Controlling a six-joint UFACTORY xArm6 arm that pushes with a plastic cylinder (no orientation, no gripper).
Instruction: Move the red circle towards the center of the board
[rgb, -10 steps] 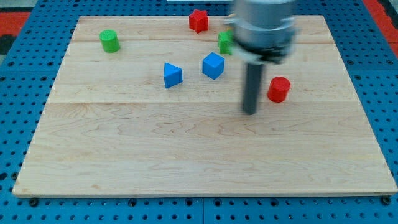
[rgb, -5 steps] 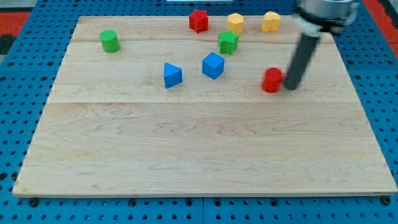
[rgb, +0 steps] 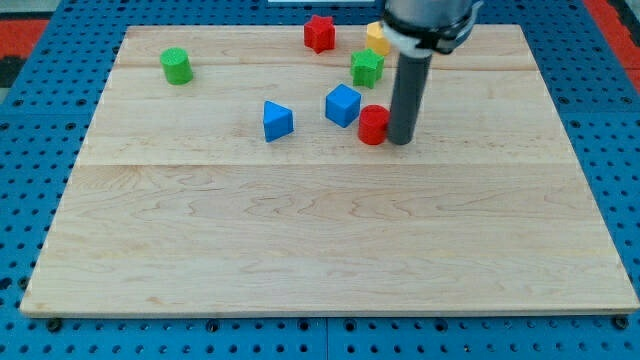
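Note:
The red circle (rgb: 373, 124) is a short red cylinder on the wooden board (rgb: 320, 240), a little right of and above the board's middle. My tip (rgb: 401, 139) rests on the board right against the red circle's right side. The dark rod rises from it toward the view's top, where the arm's grey body hides part of the back edge. A blue cube (rgb: 342, 105) sits just up-left of the red circle, close to it.
A blue triangular block (rgb: 277, 120) lies left of the cube. A green star (rgb: 366, 67) and a yellow block (rgb: 378, 38), partly hidden by the arm, are above. A red star (rgb: 319, 33) is at the top. A green cylinder (rgb: 177, 66) sits top left.
My tip went around to the red circle's right side, then slid left, pushing the red circle leftward to beside the blue cube. The arm now hides one yellow block.

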